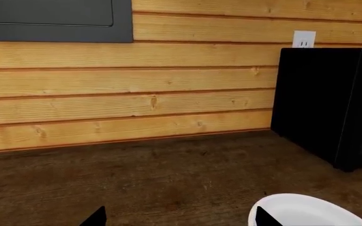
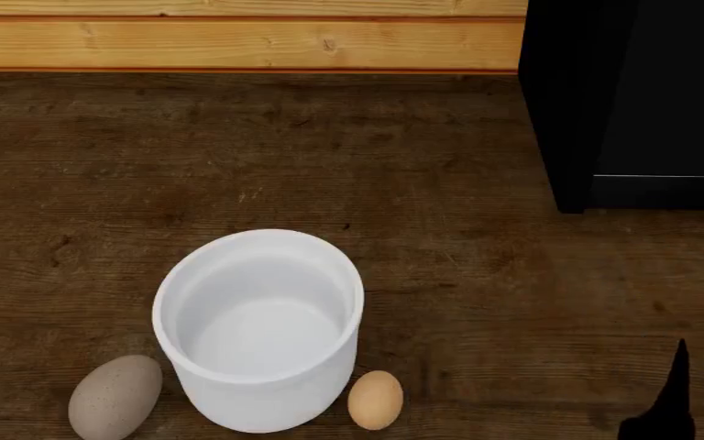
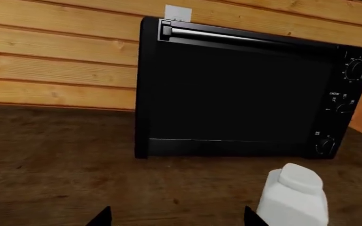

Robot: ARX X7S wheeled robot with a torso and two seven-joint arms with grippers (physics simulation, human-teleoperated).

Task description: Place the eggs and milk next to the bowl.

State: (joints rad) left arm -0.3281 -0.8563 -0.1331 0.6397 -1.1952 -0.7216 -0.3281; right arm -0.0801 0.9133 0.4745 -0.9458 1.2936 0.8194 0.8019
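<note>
Eggs (image 2: 116, 396) flanking bowl (image 2: 260, 385)

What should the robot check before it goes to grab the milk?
1. Big egg next to the bowl: ok, beside its left wall.
2. Small egg next to the bowl: ok, by its right wall.
3. Milk next to the bowl: not ok; the head view shows none there.
4. Milk upright: ok, cap on top, in front of the oven.
5. Right pincer empty: ok, nothing between its tips.
6. Left pincer empty: ok, beside the bowl.
</note>
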